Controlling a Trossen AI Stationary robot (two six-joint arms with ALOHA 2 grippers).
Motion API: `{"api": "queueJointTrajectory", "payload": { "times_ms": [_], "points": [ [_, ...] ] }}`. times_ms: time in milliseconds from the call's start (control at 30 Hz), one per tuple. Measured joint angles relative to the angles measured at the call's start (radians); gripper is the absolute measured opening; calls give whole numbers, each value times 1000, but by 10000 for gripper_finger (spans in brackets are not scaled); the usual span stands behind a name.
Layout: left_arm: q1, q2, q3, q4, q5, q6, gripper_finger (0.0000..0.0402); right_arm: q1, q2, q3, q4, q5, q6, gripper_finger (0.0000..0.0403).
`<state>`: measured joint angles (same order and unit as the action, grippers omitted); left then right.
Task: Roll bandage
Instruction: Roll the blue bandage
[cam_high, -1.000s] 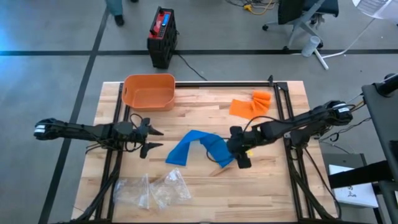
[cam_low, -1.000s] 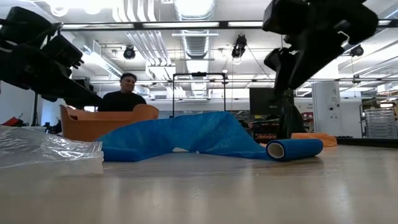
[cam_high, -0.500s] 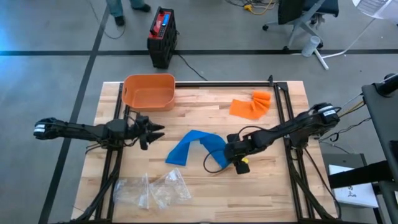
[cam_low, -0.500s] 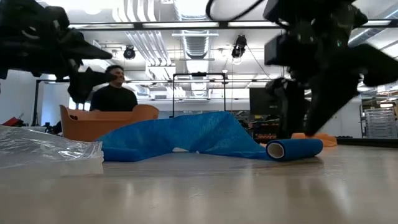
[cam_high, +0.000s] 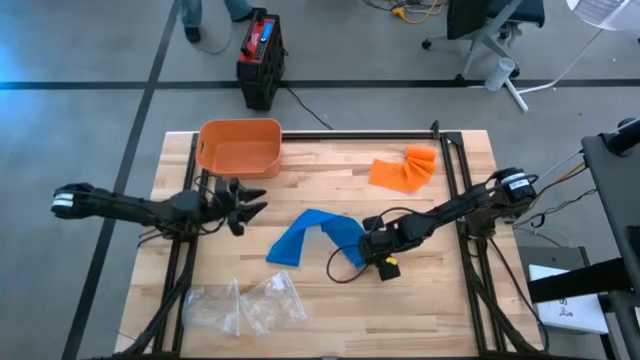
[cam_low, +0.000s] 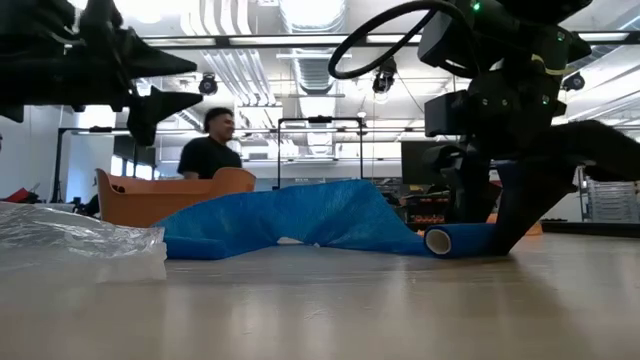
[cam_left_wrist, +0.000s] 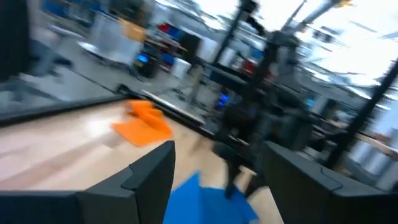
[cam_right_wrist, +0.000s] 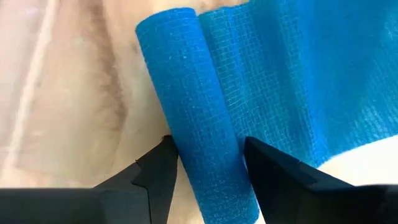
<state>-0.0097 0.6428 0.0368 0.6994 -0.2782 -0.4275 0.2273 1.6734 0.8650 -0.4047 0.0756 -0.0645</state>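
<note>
A blue mesh bandage lies on the wooden table, mostly unrolled and humped up in the middle. Its rolled end rests on the table at the right. My right gripper is down at table level and part open around this roll. My left gripper is open and empty, above the table to the left of the bandage, near the orange bin. My right gripper has the bandage's rolled end between its two open fingers, one on each long side of the roll, near one end of it. The fingers slant down from above and from the table's right. The roll lies on the table.
An orange bin stands at the far left, an orange bandage lies at the far right, and clear plastic bags lie at the near left. A person shows beyond the table.
My right gripper has come down from above the table, and its fingers now stand around the rolled end. My left gripper has gone up and toward the far edge and has turned.
</note>
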Motion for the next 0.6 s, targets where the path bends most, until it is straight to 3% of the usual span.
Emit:
{"api": "queueJointTrajectory", "payload": {
  "times_ms": [267,600],
  "points": [
    [0,107,0,-3,-127,-86,231,-1,-33,-2,-11,9,13,149],
    [0,191,0,25,-125,-117,231,-1,-111,-2,-8,-4,28,122]
  ]
}}
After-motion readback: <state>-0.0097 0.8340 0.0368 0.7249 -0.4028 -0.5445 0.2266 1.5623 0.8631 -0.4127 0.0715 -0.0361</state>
